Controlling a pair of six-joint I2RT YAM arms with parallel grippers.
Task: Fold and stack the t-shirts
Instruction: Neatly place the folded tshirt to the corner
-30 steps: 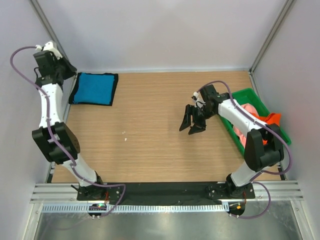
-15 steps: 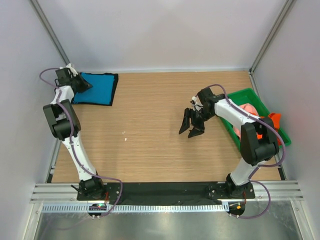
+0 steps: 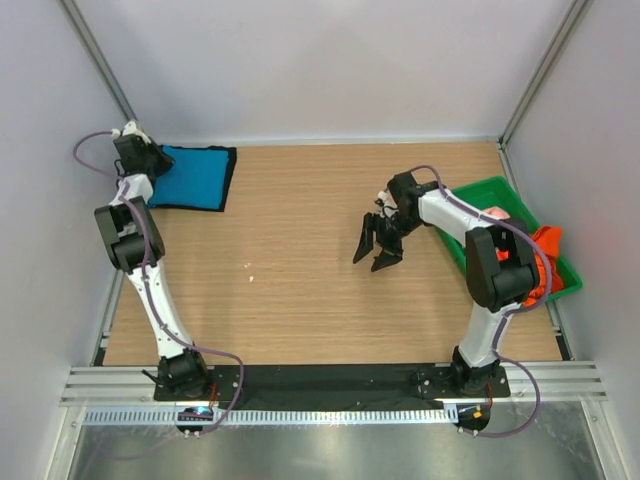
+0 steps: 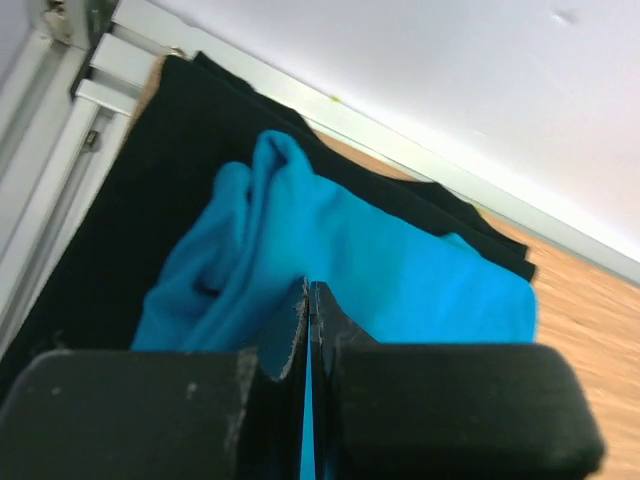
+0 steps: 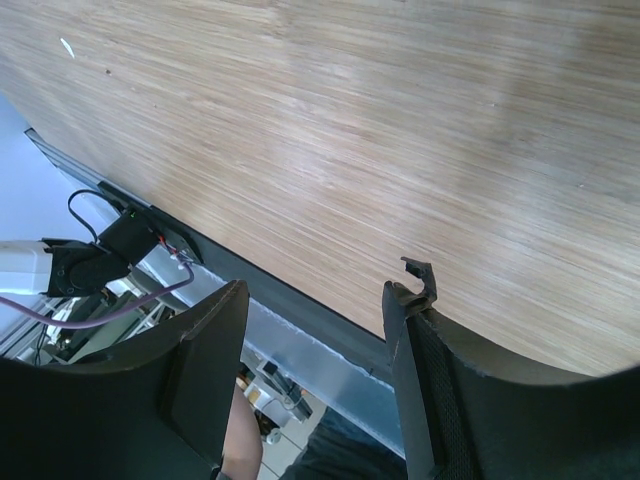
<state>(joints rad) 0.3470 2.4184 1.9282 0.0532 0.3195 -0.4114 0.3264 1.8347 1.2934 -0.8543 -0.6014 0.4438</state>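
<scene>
Your left gripper [image 4: 307, 285] has dropped from its raised perch in the far-left corner onto the far-left corner of the teal-blue t-shirt [image 4: 400, 270]. Its fingers have closed tight and are pinching a ruck of the cloth, which rises in a ridge to the tips. The shirt lies folded on the black t-shirt [image 4: 150, 180], and the two form a stack at the far-left corner of the wooden table [image 3: 300, 250]. The grip looks like a tidying tug on a stack that is already two garments high, not a fresh fold.

Your right gripper [image 3: 378, 245] has drifted a little toward the table's middle and hangs there with its fingers spread and nothing between them, over bare wood.

Behind it sits the green tray [image 3: 565, 272], where the orange t-shirt [image 3: 545, 240] and a glimpse of the pink t-shirt [image 3: 497, 213] have yet to be folded. The right arm's own forearm lies across the tray and hides most of it. On the left, the side wall and its aluminium rail [image 4: 60, 130] stand close by the stack, leaving that arm little room to pull outward.
</scene>
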